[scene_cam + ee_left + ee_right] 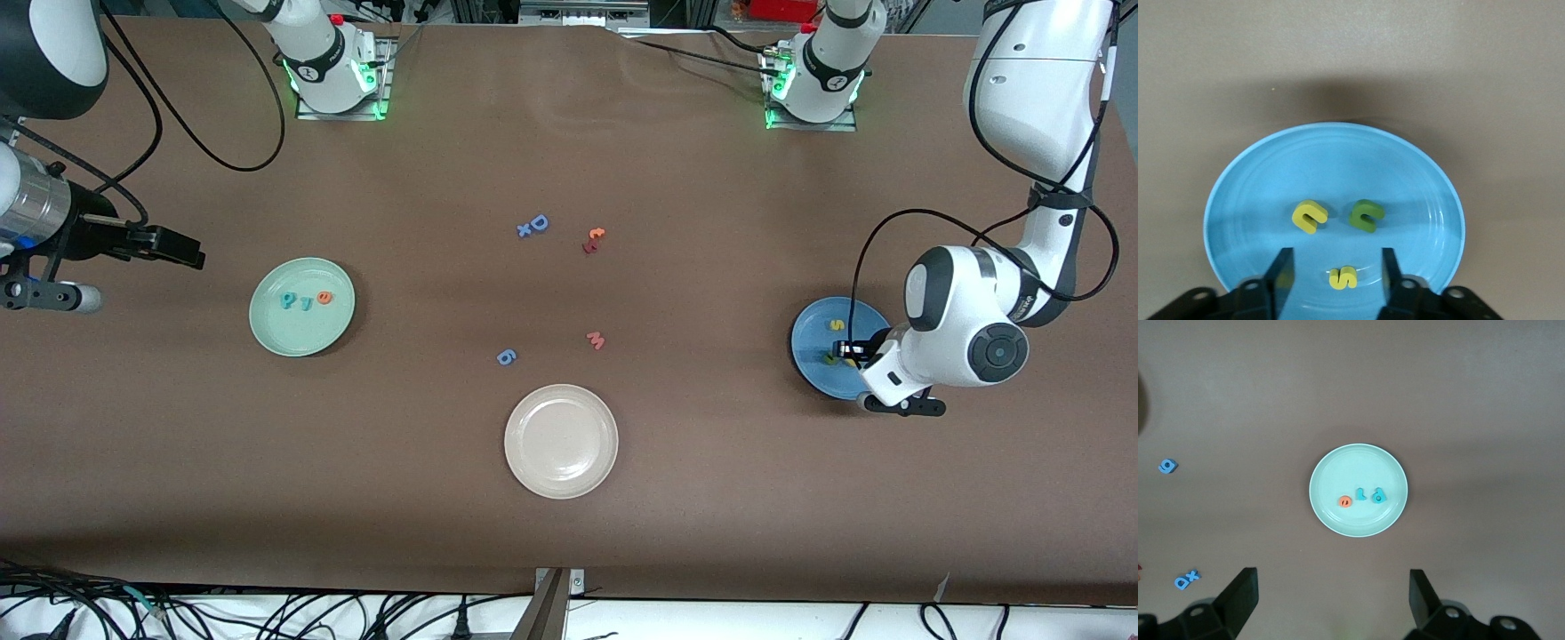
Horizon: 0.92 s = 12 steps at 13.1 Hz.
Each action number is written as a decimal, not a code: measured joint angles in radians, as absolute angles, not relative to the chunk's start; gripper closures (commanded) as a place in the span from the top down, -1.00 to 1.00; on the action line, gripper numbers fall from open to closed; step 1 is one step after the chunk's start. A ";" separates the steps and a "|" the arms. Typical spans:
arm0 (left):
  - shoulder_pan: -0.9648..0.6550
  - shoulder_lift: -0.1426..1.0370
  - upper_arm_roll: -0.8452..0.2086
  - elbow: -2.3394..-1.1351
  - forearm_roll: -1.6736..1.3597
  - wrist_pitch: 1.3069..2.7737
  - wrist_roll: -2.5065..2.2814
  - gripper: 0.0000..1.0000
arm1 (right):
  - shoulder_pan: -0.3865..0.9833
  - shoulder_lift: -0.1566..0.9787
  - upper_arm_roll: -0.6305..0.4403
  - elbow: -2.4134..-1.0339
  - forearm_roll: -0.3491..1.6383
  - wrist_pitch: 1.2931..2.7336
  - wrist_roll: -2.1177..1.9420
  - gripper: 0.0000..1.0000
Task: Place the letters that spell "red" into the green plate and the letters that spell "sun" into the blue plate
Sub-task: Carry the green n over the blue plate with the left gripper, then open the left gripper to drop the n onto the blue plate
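Note:
The blue plate [811, 342] [1338, 160] lies at the left arm's end of the table. It holds a yellow "s" [837, 325] [1343, 278], a dark green "u" [829, 358] [1367, 215] and a yellow "n" [851, 363] [1309, 216]. My left gripper [845, 348] [1337, 253] hovers open over this plate; the "s" lies flat between its fingers and touches neither. The green plate [293, 335] [1351, 467] holds the teal "d" [287, 300] [1379, 496], teal "r" [306, 303] [1361, 495] and orange "e" [325, 297] [1345, 501]. My right gripper [178, 249] [1331, 577] waits wide open in the air beside the green plate, holding nothing.
A cream-white plate [524, 427] sits nearest the front camera at mid-table. Loose letters lie around the middle: a blue "D" with an "x" [533, 225] [1187, 579], a red and orange pair [593, 240], a pink "m" [596, 340] and a blue "6" [506, 356] [1167, 465].

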<state>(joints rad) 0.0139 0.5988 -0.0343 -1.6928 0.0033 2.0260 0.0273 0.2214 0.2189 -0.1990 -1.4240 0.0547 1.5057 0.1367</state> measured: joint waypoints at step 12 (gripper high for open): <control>0.014 0.561 -0.064 -1.638 0.003 1.969 0.027 1.00 | 0.223 0.219 -0.199 -1.436 0.055 1.521 0.138 1.00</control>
